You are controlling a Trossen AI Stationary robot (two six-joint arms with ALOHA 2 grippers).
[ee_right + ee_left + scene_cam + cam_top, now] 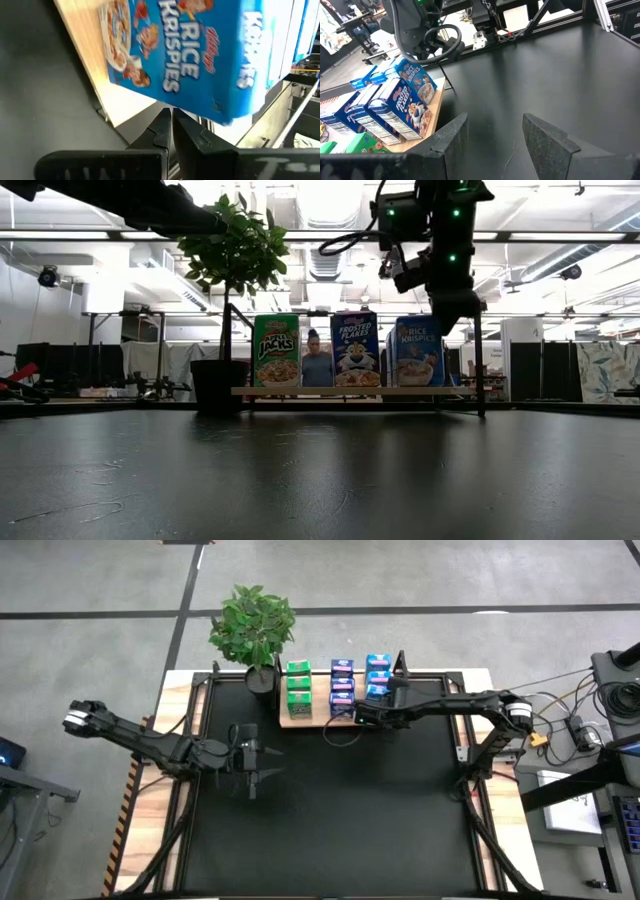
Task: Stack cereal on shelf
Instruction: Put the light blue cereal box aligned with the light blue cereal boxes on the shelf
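Overhead ceiling strips light the room evenly; bright glare across top of low view. Black mat (pixel 320 480) shows faint sheen at bottom, w/ soft shadows. Right wrist view: cereal (pixel 190 55) close, smeared by blur. Right hand (pixel 452 305) reads as dark silhouette, upper right.

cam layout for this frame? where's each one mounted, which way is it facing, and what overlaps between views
High: overhead, looking straight down on the mat, both arms, shelf.
Low: table height, looking level at the shelf front and room; right arm hangs above.
Left wrist: over the mat, facing across it, shelf at the left edge; own open fingers below.
Right wrist: close on the Rice Krispies box; own shut fingers.
Shared: that box shows in low too.
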